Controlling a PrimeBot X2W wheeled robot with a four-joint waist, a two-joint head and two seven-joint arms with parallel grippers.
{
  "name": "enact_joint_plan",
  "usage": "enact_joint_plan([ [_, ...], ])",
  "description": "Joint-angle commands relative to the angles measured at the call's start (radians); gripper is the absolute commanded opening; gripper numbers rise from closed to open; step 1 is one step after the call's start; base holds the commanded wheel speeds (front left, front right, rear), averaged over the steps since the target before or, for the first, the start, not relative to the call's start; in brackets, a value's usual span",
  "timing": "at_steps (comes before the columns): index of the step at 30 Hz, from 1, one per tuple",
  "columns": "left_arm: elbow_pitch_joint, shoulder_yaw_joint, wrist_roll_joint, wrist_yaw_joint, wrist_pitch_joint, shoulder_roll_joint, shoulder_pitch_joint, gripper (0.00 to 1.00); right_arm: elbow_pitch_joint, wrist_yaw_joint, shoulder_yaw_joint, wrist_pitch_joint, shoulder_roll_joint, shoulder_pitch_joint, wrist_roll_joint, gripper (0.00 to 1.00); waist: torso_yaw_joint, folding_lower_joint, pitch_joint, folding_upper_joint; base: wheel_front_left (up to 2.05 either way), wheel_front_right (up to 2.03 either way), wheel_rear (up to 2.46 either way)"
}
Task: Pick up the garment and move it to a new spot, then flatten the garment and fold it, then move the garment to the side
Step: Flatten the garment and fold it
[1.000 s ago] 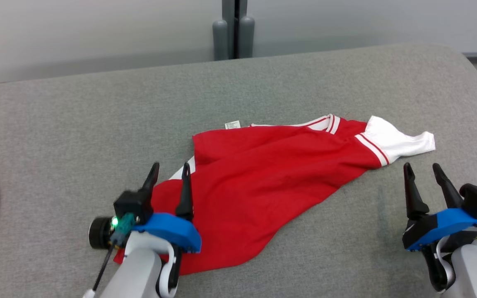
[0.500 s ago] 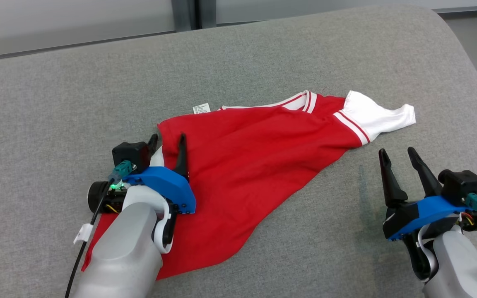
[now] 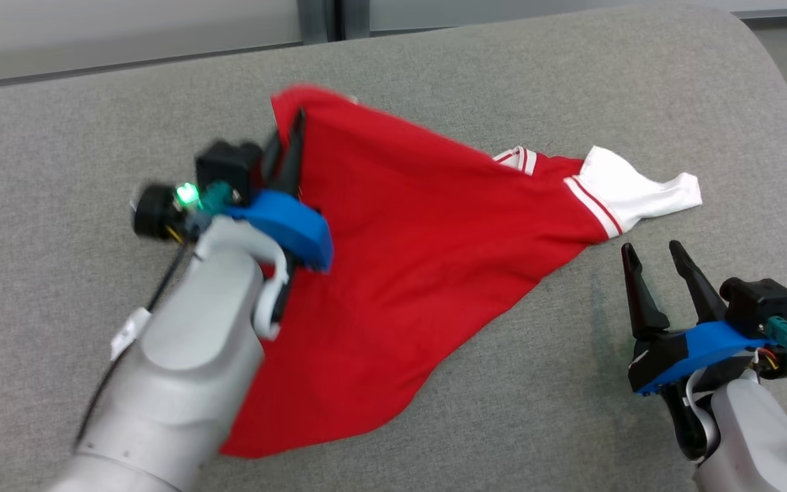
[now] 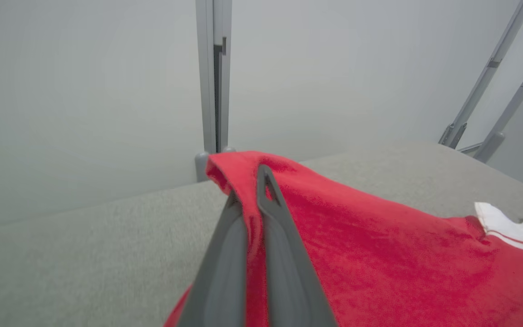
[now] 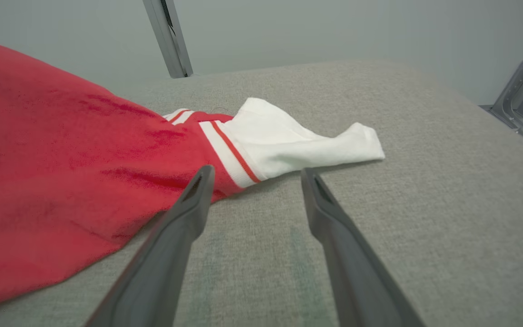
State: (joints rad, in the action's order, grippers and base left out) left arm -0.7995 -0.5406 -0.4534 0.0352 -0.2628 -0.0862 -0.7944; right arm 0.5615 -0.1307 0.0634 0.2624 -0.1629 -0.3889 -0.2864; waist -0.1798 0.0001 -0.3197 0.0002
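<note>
Likely a lab or test bay, grey fabric-covered work surface (image 3: 503, 410), plain pale far panels (image 4: 84, 81), metal post (image 4: 213, 81), angled struts (image 4: 488, 86) far right.

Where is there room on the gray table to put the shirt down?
Bare gray table lies left of the left gripper, and near the front edge between the garment and the right gripper. The middle is crowded with red cloth.

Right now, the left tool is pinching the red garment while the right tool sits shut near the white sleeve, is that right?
Not quite: the right tool is open, as the right wrist view shows. The left tool does pinch the red garment, and the right tool sits near the white sleeve.
</note>
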Motion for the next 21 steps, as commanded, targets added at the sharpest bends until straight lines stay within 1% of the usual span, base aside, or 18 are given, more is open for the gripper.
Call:
enact_joint_plan([
  [1,0.026,0.011,0.024,0.005,-0.003,-0.016,-0.03,0.0,-0.002,0.0,0.001,0.003,0.004,-0.016,-0.005,1.0,-0.002,-0.0001,0.003,-0.0002,0.0,0.0,0.0],
  [3,0.106,0.032,0.091,0.002,-0.003,-0.033,-0.045,0.0,0.001,0.0,0.003,0.003,0.01,-0.015,-0.005,1.0,-0.007,-0.0001,0.012,-0.0002,0.0,0.0,0.0],
  [6,0.237,0.057,0.186,-0.024,-0.003,-0.058,-0.079,0.0,0.009,0.0,0.002,0.003,0.02,-0.007,-0.003,1.0,-0.016,-0.0001,0.036,-0.0002,0.0,0.0,0.0],
  [8,0.321,0.068,0.241,-0.048,-0.003,-0.067,-0.084,0.0,0.016,0.0,-0.001,0.003,0.028,0.003,-0.001,1.0,-0.02,-0.0001,0.056,-0.0002,0.0,0.0,0.0],
  [12,0.448,0.092,0.307,-0.08,-0.003,-0.065,-0.026,0.0,0.028,0.0,-0.021,0.003,0.04,0.034,0.006,1.0,-0.013,-0.0001,0.099,-0.0002,0.0,0.0,0.0],
  [15,0.491,0.097,0.328,-0.098,-0.003,-0.058,0.056,0.0,0.03,0.0,-0.038,0.003,0.049,0.06,0.017,1.0,0.007,-0.0001,0.13,-0.0002,0.0,0.0,0.0],
  [21,0.476,0.15,0.301,-0.105,-0.003,-0.029,0.338,0.0,0.033,0.0,-0.061,0.003,0.056,0.101,0.032,1.0,0.06,-0.0001,0.168,-0.0002,0.0,0.0,0.0],
])
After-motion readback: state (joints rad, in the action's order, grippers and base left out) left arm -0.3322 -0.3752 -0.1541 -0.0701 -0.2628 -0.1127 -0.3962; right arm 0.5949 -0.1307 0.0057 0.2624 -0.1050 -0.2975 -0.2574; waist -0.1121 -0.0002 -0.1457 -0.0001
